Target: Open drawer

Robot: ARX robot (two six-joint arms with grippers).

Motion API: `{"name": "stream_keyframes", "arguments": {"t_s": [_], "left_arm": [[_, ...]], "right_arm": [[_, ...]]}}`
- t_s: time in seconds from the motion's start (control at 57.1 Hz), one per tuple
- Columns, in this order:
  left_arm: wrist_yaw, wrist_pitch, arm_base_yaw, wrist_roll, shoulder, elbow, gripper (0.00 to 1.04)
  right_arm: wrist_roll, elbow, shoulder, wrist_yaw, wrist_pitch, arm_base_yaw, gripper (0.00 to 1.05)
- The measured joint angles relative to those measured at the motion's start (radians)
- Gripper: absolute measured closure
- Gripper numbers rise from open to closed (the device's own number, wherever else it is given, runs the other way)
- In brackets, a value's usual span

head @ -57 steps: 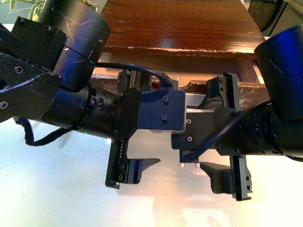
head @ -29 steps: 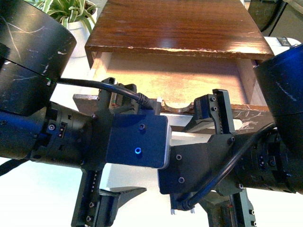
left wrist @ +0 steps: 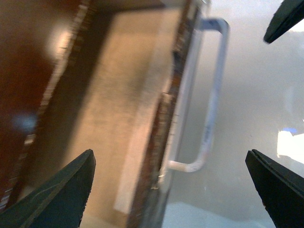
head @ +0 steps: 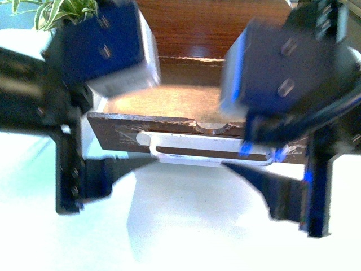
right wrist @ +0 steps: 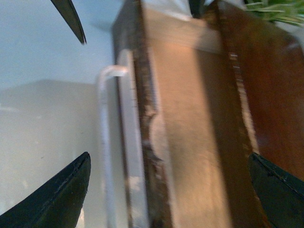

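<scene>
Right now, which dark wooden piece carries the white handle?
The drawer front, nearest the camera, notched on top, with the handle; the tabletop behind is plain.

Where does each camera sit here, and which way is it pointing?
Front: on the robot's body, facing the pulled-out drawer and its white handle; left arm and right arm, blurred, flank it.
Left wrist: on the left arm, looking past the open left gripper at the drawer's pale inside and handle.
Right wrist: on the right arm, looking past the open right gripper at the same drawer from the other side.
Shared: all three show the handle; front and right wrist also the notch.
</scene>
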Motion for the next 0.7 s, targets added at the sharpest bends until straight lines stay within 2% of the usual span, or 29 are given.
{"name": "stream_keyframes", "arguments": {"t_s": [0.053, 0.14, 0.28, 0.35, 0.403, 0.438, 0.455, 0.525, 0.595, 0.7], "left_arm": [[0.027, 0.011, 0.033, -0.062, -0.043, -0.004, 0.08], [0.070, 0.071, 0.171, -0.266, -0.170, -0.035, 0.08], [0.069, 0.132, 0.359, -0.526, -0.266, -0.085, 0.08], [0.065, 0.134, 0.462, -0.649, -0.306, -0.105, 0.08], [0.058, 0.134, 0.516, -0.730, -0.322, -0.111, 0.08], [0.024, 0.152, 0.531, -0.768, -0.325, -0.118, 0.09], [-0.048, 0.214, 0.527, -0.798, -0.327, -0.138, 0.12], [-0.285, 0.468, 0.489, -0.870, -0.339, -0.239, 0.25], [-0.425, 0.612, 0.462, -0.912, -0.365, -0.326, 0.37], [-0.483, 0.649, 0.439, -0.938, -0.442, -0.395, 0.55]], "right_arm": [[0.040, -0.003, -0.052, -0.015, -0.004, -0.040, 0.09], [0.146, -0.039, -0.171, -0.014, 0.019, -0.164, 0.09], [0.333, -0.108, -0.289, 0.037, 0.095, -0.339, 0.09], [0.449, -0.135, -0.341, 0.077, 0.130, -0.407, 0.09], [0.591, -0.179, -0.354, 0.208, 0.269, -0.411, 0.16], [0.665, -0.213, -0.361, 0.278, 0.362, -0.411, 0.21], [0.737, -0.235, -0.367, 0.312, 0.412, -0.410, 0.25], [0.879, -0.291, -0.390, 0.354, 0.504, -0.410, 0.35], [0.972, -0.335, -0.426, 0.357, 0.521, -0.410, 0.47], [1.036, -0.394, -0.487, 0.365, 0.519, -0.410, 0.67]]}}
